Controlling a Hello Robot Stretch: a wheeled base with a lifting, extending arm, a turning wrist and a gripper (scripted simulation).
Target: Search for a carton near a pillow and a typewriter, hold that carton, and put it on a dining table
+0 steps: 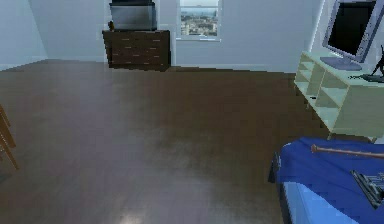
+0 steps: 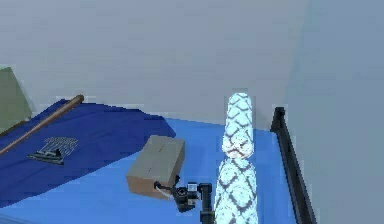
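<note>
A brown carton (image 2: 157, 165) lies on the blue bed (image 2: 95, 195), with the end effector (image 2: 184, 195) by its near corner. Whether it holds anything is unclear. A patterned pillow (image 2: 238, 125) is to the right and a bat (image 2: 40, 125) to the left.

fwd: daylight coming in thru window (image 1: 199, 18) | dark floor (image 1: 150, 120) throwing pale glare nr bottom edge | side: wall (image 2: 150, 50) showing even, flat lt | shadows falling soft

Forward and side views apparently share the bed (image 1: 322, 168) (image 2: 95, 198).
</note>
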